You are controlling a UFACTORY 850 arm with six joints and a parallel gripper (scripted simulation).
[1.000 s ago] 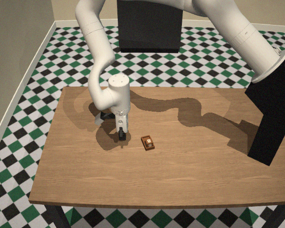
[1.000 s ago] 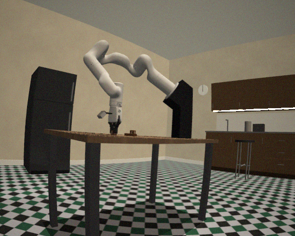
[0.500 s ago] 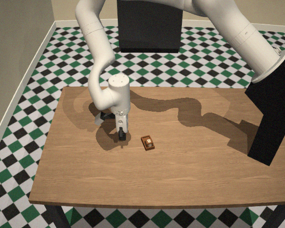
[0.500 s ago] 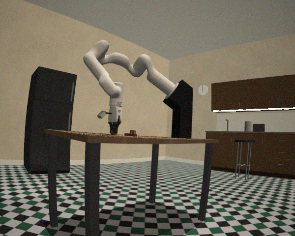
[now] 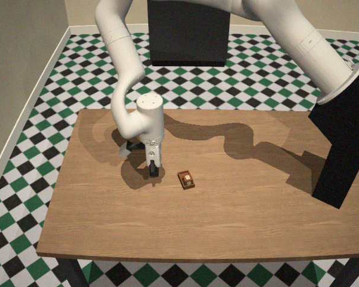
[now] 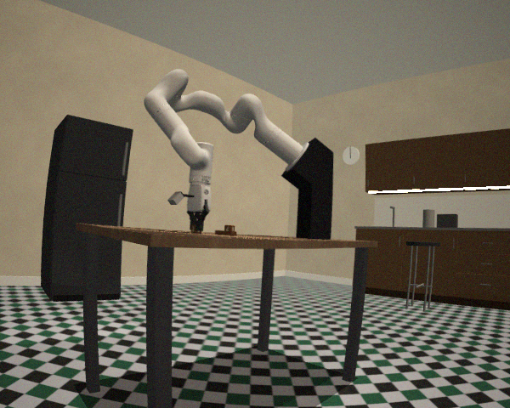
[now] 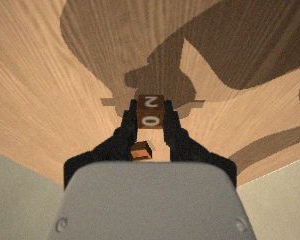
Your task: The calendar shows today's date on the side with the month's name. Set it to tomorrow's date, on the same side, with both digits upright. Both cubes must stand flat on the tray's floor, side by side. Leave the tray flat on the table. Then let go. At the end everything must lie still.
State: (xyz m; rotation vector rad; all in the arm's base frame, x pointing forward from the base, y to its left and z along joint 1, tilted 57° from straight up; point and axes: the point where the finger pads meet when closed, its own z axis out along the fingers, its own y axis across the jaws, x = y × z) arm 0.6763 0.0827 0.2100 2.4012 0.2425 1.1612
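Observation:
My gripper (image 5: 154,173) (image 6: 196,227) (image 7: 150,109) is shut on a brown date cube (image 7: 150,111) and holds it down at the table top, left of the tray. In the wrist view the cube's faces show the white digits 2 and 0. In the top view the fingers hide this cube. The small brown calendar tray (image 5: 180,180) (image 6: 222,232) lies flat on the wooden table (image 5: 204,222), about a hand's width right of the gripper. A second cube (image 5: 187,177) (image 6: 229,228) stands in the tray with an 8 on top. The slot beside it looks empty.
The arm's black base (image 5: 343,148) stands at the table's right edge. A black fridge (image 5: 187,30) (image 6: 86,206) stands beyond the far edge. A small grey camera block (image 5: 124,150) sticks out left of the wrist.

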